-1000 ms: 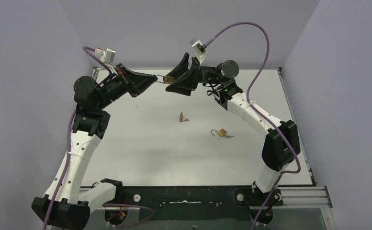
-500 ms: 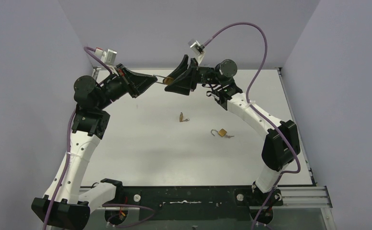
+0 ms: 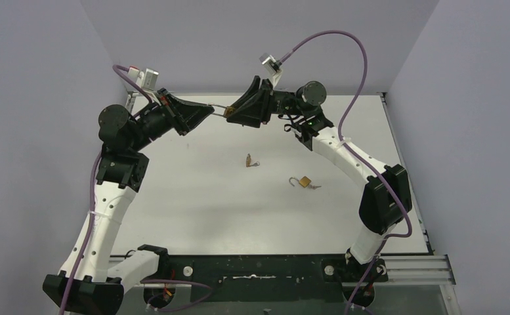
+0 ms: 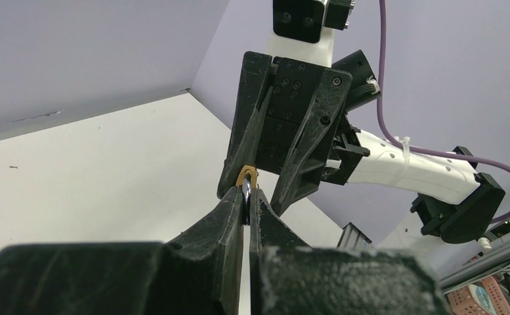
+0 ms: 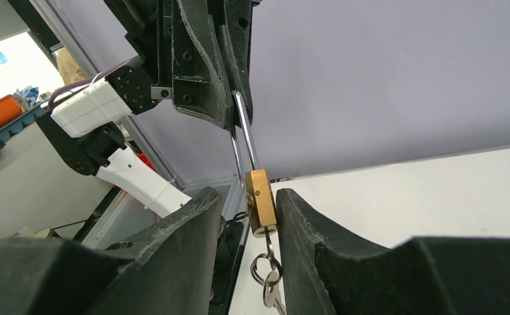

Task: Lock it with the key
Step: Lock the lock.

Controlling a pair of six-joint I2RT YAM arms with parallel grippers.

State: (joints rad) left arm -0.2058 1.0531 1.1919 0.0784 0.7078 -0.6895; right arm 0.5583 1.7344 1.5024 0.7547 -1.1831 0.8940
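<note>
Near edge: both arm bases sit on the black rail [image 3: 258,272]. The left base runs off the bottom of the overhead view.
Surface [image 3: 199,210]: white, with two loose items about midway out.
Loose padlock [image 3: 302,181]: brass, lying right of centre with its shackle open. Something small and pale touches its right side, too small to identify.
Small brass item [image 3: 251,160]: left of and beyond the loose padlock, apart from it. Its shape is not resolvable.
Held padlock [image 5: 260,200]: in the air over the far part of the surface, bridging left tool [image 4: 245,205] and right tool [image 5: 249,197].
Shackle [image 5: 242,138]: steel, standing long out of the brass body. Its far end is hidden inside the left tool.
Key [image 5: 270,295]: on a ring below the body, cut off by the frame edge. Whether it sits in the keyhole is not visible.
Left tool: fingers pinched nearly together on the shackle.
Right tool: fingers flank the brass body. One touches it and a wide gap shows at the other, so it is not clamped.
</note>
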